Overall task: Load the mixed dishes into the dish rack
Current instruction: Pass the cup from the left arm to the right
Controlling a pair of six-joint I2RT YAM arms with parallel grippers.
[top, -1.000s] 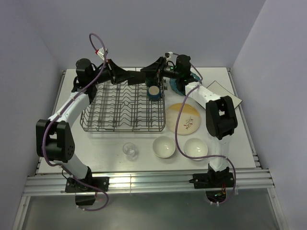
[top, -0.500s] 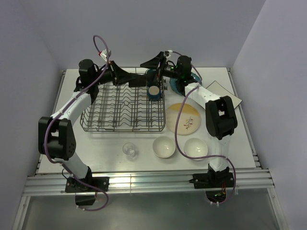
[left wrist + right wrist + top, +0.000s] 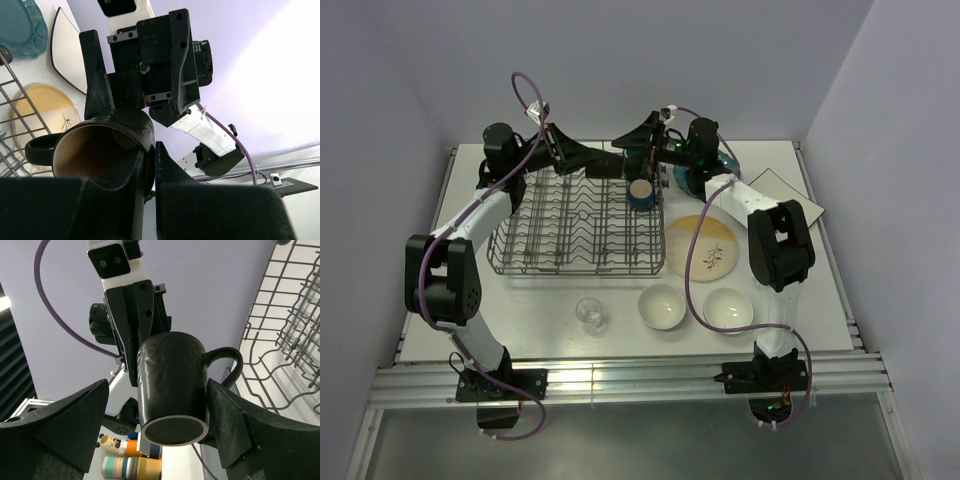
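A dark mug [image 3: 172, 390] hangs in the air above the back edge of the grey wire dish rack [image 3: 575, 225]. My left gripper [image 3: 147, 150] is shut on the mug's rim [image 3: 100, 145], one finger inside and one outside. My right gripper [image 3: 157, 385] is open, its fingers [image 3: 75, 415] standing on either side of the mug's base; the left one is clearly off it. In the top view the two grippers meet nose to nose, left gripper [image 3: 616, 163] facing right gripper [image 3: 638, 152]. Another mug [image 3: 641, 193], blue, stands in the rack's back right corner.
Right of the rack lie a teal plate [image 3: 692, 180], a yellow plate with a sprig [image 3: 705, 247] and a white square plate [image 3: 785, 195]. Two white bowls [image 3: 662, 306] [image 3: 728, 309] and a small clear glass [image 3: 591, 314] sit near the front.
My right gripper's jaws have spread wide off the dark mug. The left gripper keeps its hold on the rim, and both arms have barely shifted.
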